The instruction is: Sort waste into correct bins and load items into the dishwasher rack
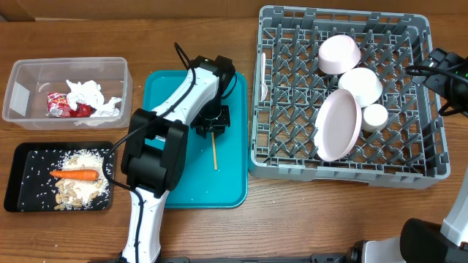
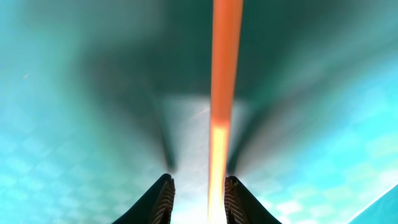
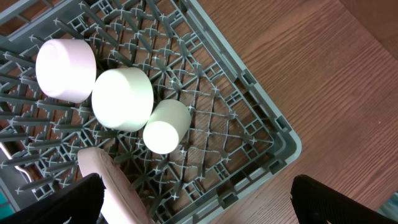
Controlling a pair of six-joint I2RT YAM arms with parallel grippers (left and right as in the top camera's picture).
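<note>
The left gripper point(image 2: 199, 196) points down at a finely textured teal tray point(image 1: 175, 183), its two dark ribbed fingers point(image 2: 163, 200) narrowly apart and straddling one thin wooden chopstick point(image 2: 219, 112). A gap shows between the stick and one finger. On the other side the finger sits right against the stick, too blurred to tell if it touches. In the overhead view the chopstick point(image 1: 214, 151) lies flat near the tray's middle, one end under the gripper point(image 1: 212, 120). The right gripper point(image 3: 199, 202) hangs over the right edge of the rack point(image 1: 292, 157) with its fingers spread wide, holding nothing. The rack is a square grey plastic crate with a lattice floor and pegs. It holds five things: one pink bowl point(image 1: 338, 53) and one white bowl point(image 1: 360, 84), both upturned, one small white cup point(image 1: 375, 117), one oval pale plate point(image 1: 338, 124) leaning on edge, and one white fork point(image 1: 263, 77) by the wall nearest the tray. Beyond the tray, a clear tub point(image 1: 22, 109) holds crumpled white napkins point(image 1: 91, 95) and one shiny red wrapper point(image 1: 64, 106). A shallow black tray point(image 1: 18, 190) holds one orange carrot point(image 1: 75, 174) on pale rice point(image 1: 84, 157) and scraps.
</note>
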